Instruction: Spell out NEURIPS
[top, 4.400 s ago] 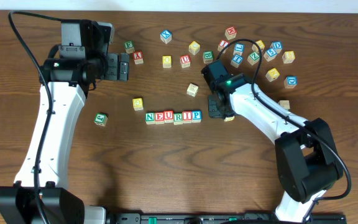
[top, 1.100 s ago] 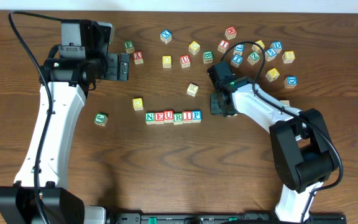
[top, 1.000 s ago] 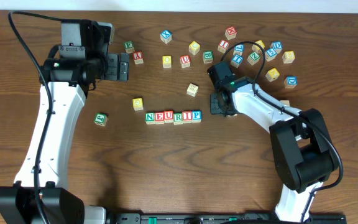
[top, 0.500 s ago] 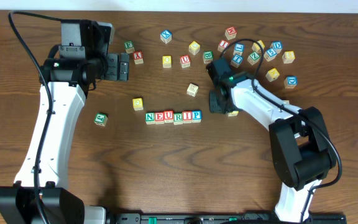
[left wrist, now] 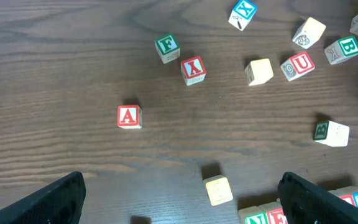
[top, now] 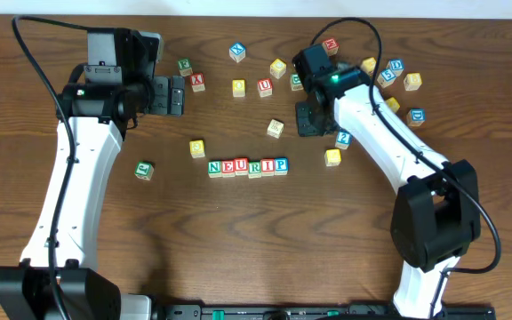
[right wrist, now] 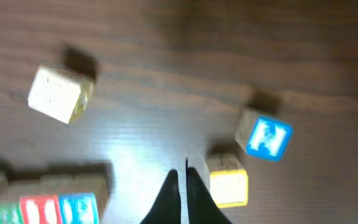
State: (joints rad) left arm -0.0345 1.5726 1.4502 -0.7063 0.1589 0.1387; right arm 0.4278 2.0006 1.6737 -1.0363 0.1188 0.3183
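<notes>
1. Row (top: 247,167) of six cubes reads NEURIP. The cubes touch side to side at mid-table (top: 238,249), and the slot right of the P is not yet filled.
2. Yellow cube (top: 332,157) lies right of the row, near the P but apart from it. I take it for the missing last letter, though I can't read any letter on it.
3. Right gripper (right wrist: 183,174) is pinched fully together and holds nothing. It's over the table, up and right of the row's end. In the wrist view the yellow cube sits just beside its tips.
4. Left gripper (top: 179,95) is spread as wide as it goes and empty. It sits at the far left near the A cube (left wrist: 128,116), well apart from the row.
5. Blue cube (top: 343,139) sits close to the yellow one, on its far side, not touching. It's easy to bump on approach.
6. Handling, my call: small wooden cube, so light, rigid and not fragile. The smooth faces could slip, and it will skate on the table if pushed.
7. Hold: I'd first open the right gripper, then take two opposite side faces at the centre, pads square to them, so it can't twist.
8. Risk: the row is just as light, and one nudge at the P end scatters it. I'd set the cube down just beside the P, not shove it in.
</notes>
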